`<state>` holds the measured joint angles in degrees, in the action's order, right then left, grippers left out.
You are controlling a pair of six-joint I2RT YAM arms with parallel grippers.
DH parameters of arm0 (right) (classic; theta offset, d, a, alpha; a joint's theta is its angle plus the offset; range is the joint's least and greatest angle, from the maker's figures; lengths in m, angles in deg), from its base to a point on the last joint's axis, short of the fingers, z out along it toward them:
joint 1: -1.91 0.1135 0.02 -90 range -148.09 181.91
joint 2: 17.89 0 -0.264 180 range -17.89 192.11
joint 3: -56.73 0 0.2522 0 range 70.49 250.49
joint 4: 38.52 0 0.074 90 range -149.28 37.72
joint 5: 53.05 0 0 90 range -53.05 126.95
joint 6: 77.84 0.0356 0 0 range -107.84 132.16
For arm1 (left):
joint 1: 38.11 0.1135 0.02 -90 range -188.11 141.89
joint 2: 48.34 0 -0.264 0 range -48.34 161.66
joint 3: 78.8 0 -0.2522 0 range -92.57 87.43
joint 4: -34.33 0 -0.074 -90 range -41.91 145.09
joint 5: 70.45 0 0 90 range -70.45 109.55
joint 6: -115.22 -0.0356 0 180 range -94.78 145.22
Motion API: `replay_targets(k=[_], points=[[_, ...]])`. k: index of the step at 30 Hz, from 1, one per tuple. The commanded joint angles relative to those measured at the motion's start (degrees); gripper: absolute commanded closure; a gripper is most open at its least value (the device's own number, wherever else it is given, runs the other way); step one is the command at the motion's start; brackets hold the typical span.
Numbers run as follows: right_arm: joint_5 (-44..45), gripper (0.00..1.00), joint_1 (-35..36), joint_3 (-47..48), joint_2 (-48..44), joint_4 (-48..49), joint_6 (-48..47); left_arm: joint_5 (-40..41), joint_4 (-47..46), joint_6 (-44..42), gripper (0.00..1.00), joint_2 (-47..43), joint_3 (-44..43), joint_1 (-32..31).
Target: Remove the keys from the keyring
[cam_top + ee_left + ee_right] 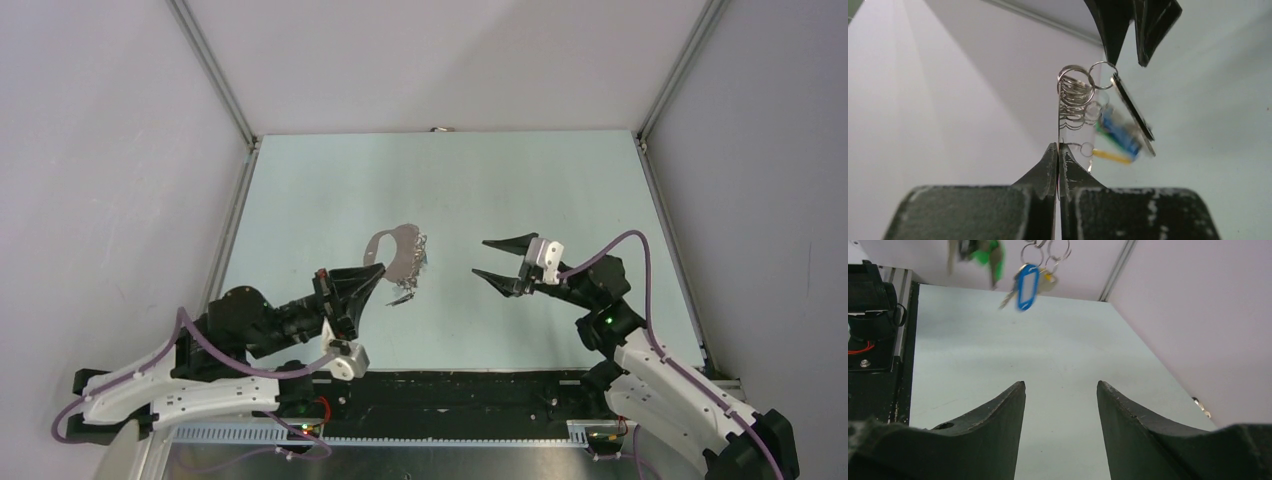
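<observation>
Top external view: left gripper (pixel 372 277) has its fingers clamped on the near edge of the keyring (pixel 390 248), over the middle of the table (pixel 300 200). Keys (pixel 410 272) hang from small rings (pixel 1075 87) at its right side. Left wrist view shows blue, green and yellow tags (pixel 1120 140) dangling. Right gripper (pixel 497 257) is near the keys on their right, fingers apart, empty.

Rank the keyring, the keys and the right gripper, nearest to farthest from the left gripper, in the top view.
1. Keyring: pinched in the left gripper.
2. Keys: dangling just right of it.
3. Right gripper: open, across on the right.
</observation>
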<state>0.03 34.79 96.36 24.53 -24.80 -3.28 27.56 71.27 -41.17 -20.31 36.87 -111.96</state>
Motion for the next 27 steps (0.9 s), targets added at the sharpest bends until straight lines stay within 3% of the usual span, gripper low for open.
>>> replay_targets(k=[1,9,14,27], points=[[-4.0,0.40,0.4,2.9,0.7,3.8,-2.6,-5.7,-3.6,0.4,1.00,2.2,-2.5,0.3],[-6.6,0.44,3.1,6.5,0.7,3.4,-10.8,-10.3,-3.1,0.3,1.00,3.4,-2.6,0.5],[-8.0,0.46,5.8,10.7,2.1,-3.0,-21.9,-12.6,-3.1,0.9,1.00,3.6,-2.5,0.5],[-6.2,0.47,14.7,17.5,8.8,-12.2,-33.4,-15.7,-3.1,1.3,1.00,5.0,-2.6,0.4]])
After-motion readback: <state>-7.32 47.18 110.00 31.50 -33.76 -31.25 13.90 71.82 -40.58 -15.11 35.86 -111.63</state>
